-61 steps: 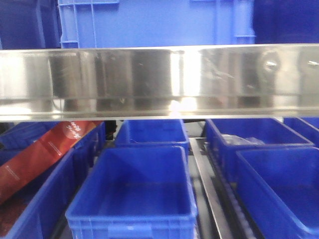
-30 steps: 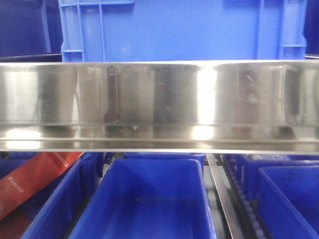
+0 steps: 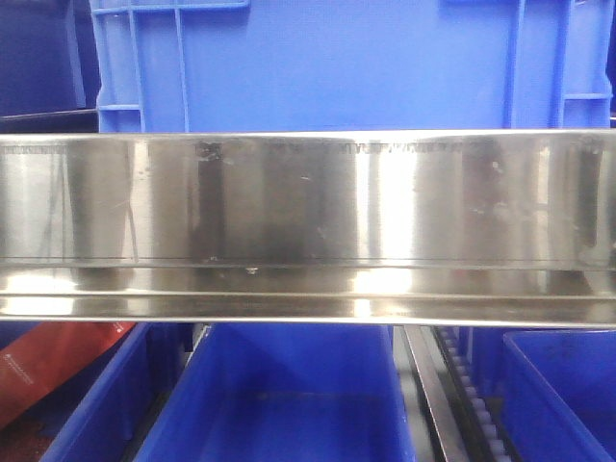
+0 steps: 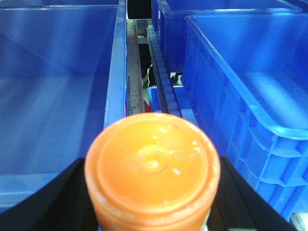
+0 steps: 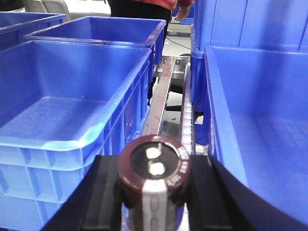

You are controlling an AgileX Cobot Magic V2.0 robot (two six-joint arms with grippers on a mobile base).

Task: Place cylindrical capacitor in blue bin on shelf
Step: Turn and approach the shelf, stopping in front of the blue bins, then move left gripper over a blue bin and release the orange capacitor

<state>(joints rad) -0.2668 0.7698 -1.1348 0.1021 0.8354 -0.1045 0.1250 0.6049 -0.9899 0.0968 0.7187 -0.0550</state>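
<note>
The cylindrical capacitor is clamped in the right end effector, seen against the gap between a blue bin and a second blue bin. It looks small, stiff and probably light. Its smooth sleeve may slip, so holding the round side, away from the two pale terminals on top, seems wise. The left end effector grips an orange-topped cylinder. The capacitor's lower part is cut off. In the front view the shelf fills the middle and no arm shows, and which bin is the target cannot be told.
</note>
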